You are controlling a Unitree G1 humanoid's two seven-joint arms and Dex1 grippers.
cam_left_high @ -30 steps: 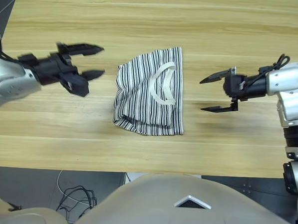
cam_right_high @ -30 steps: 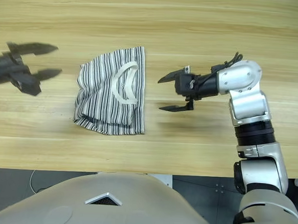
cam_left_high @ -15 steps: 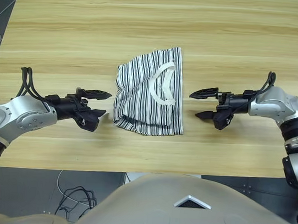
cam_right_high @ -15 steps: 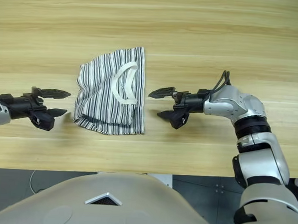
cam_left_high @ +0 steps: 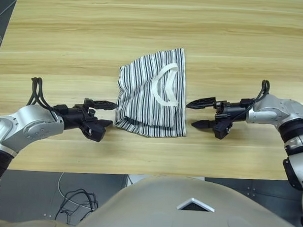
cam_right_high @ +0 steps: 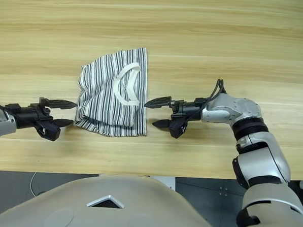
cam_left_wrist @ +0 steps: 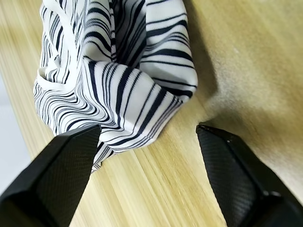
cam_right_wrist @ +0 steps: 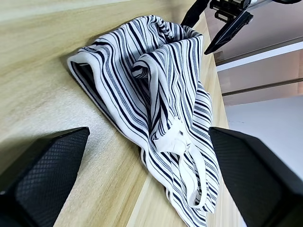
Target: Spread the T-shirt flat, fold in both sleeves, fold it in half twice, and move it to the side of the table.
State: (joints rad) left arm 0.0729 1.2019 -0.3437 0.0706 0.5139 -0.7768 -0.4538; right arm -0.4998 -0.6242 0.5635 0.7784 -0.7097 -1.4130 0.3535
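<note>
T-shirt (cam_left_high: 151, 101) folded on table (cam_left_high: 146, 21); left gripper (cam_left_high: 112, 114), right gripper (cam_left_high: 191, 114) low beside opposite edges, fingers apart.

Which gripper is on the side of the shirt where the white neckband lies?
The right gripper: the T-shirt's white neckband lies near the edge facing it. The left gripper faces plain striped cloth.
</note>
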